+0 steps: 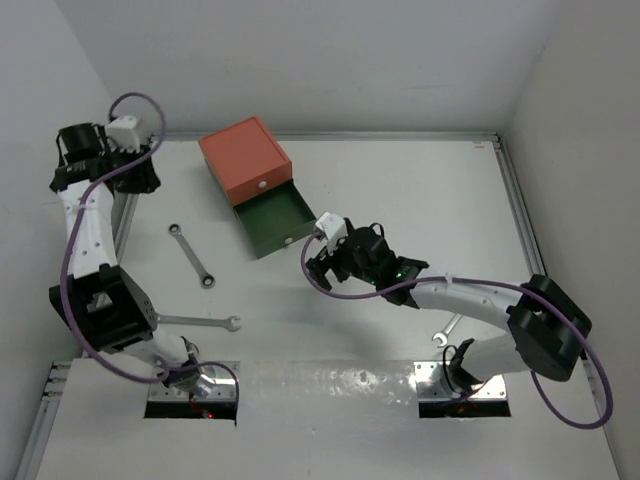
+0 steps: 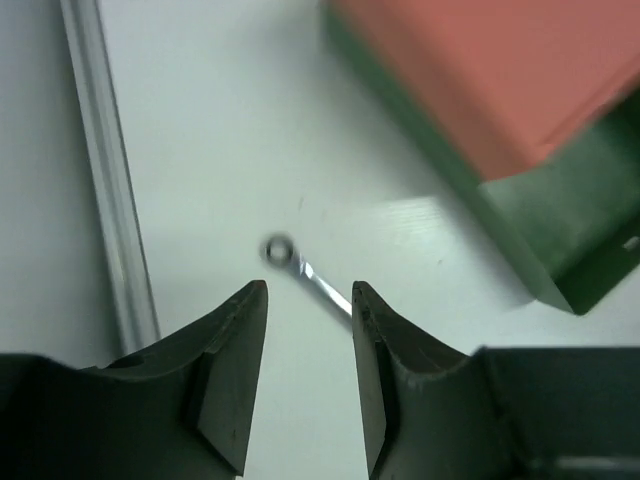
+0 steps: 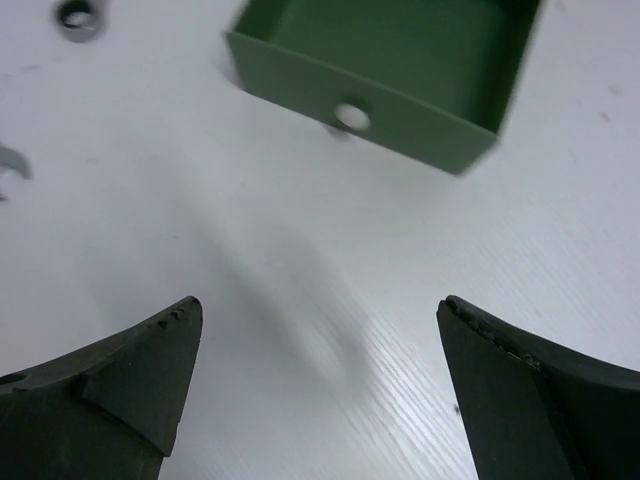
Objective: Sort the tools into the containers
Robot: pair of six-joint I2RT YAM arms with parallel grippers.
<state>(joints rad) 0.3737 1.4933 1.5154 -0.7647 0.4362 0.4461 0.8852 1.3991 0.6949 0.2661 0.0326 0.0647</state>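
The box stands at the back, with the orange-red drawer (image 1: 245,158) on top and shut. The dark green drawer (image 1: 270,225) is pulled out, and the inside that shows is bare. One silver wrench (image 1: 190,256) lies diagonally to the box's left. A second wrench (image 1: 205,322) lies near the left arm's base. A third wrench (image 1: 447,330) shows partly under the right arm. No hex key is in view. My left gripper (image 1: 140,178) is open and empty, high at the far left, with the first wrench's ring end (image 2: 280,250) below its tips (image 2: 308,290). My right gripper (image 1: 322,270) is wide open and empty, just in front of the green drawer (image 3: 400,100).
Purple cables loop along both arms. A metal rail (image 2: 110,200) runs along the table's left edge, and another (image 1: 520,210) along the right. White walls close the back and sides. In the right wrist view a wrench's ring end (image 3: 78,17) and an open wrench end (image 3: 10,165) show at the left.
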